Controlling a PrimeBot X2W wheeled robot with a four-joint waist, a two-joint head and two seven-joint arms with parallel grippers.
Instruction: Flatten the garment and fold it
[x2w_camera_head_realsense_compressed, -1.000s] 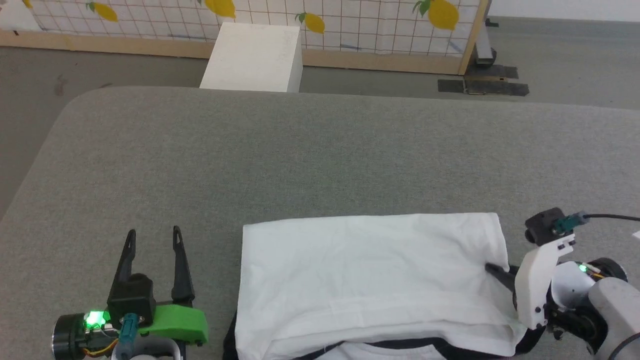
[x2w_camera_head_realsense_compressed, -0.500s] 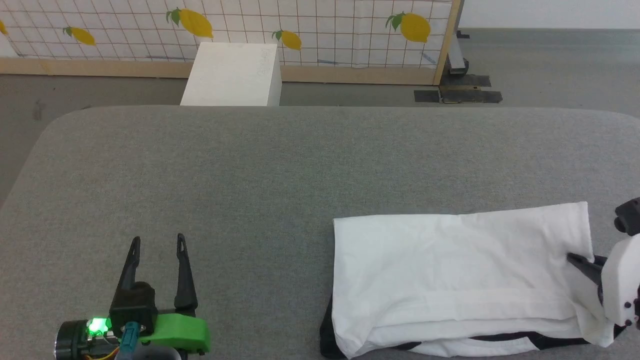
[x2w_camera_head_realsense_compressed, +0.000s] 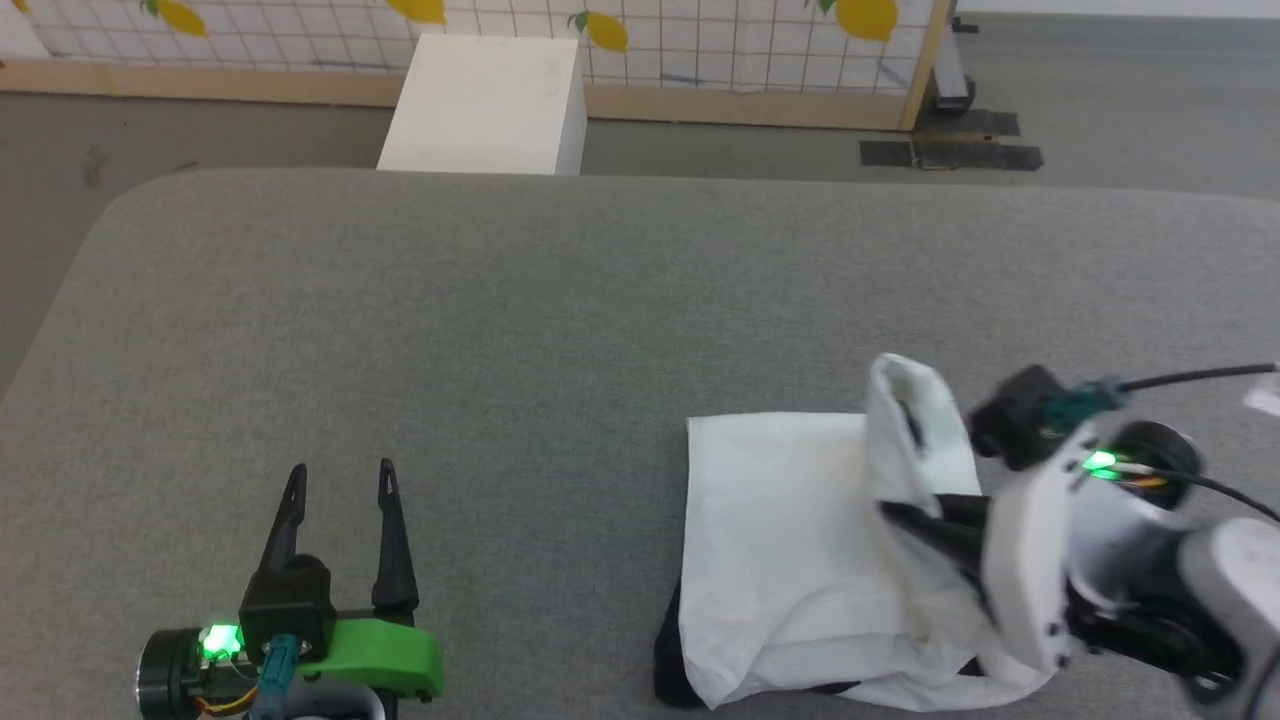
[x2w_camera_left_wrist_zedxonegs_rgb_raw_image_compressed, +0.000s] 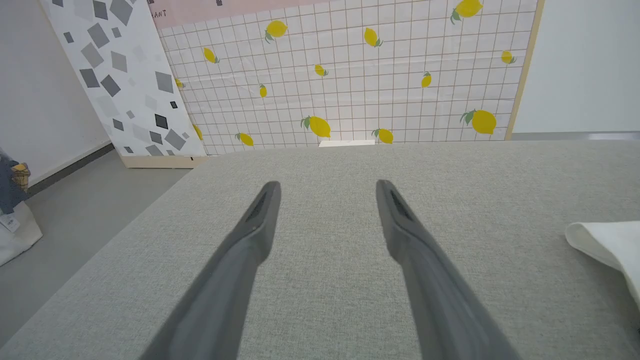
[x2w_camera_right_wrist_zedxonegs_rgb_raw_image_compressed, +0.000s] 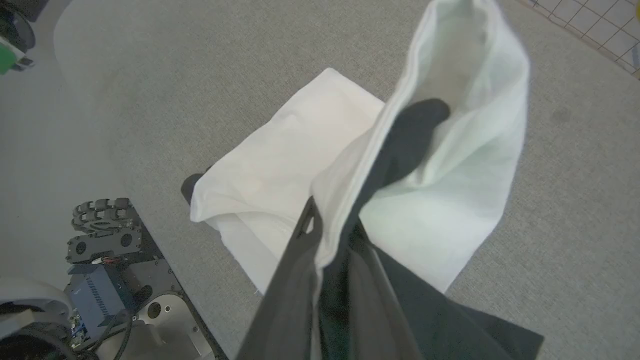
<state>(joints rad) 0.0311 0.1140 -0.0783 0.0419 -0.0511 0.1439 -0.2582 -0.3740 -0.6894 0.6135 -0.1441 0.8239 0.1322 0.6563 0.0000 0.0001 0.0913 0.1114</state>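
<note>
Down at the near left, the left end effector (x2w_camera_head_realsense_compressed: 342, 468) is held well above the grey worktop (x2w_camera_head_realsense_compressed: 560, 320) with its two fingers spread and nothing between them. It's well apart from the cloth, so my guess is it's parked there just to keep out of the other arm's way.

Over on the near right is the garment (x2w_camera_head_realsense_compressed: 780, 540). It lies by the near edge of the worktop as a flat white stack, with a bit of black peeking out underneath. The right end effector (x2w_camera_head_realsense_compressed: 905, 515) is clamped tight on its right end. In the right wrist view, white and black fabric are pinched together between the fingers (x2w_camera_right_wrist_zedxonegs_rgb_raw_image_compressed: 295, 270). That end is lifted off the surface and curls over toward the left, standing above the flat part. Looks to me like a fold in progress, right side going across onto the left half. Holding it up high probably keeps the cloth from dragging the layers below out of shape.

Farther back, past the far edge, a white box (x2w_camera_head_realsense_compressed: 485, 105) stands on the floor, and a lemon-print panel (x2w_camera_head_realsense_compressed: 700, 40) is behind it.
</note>
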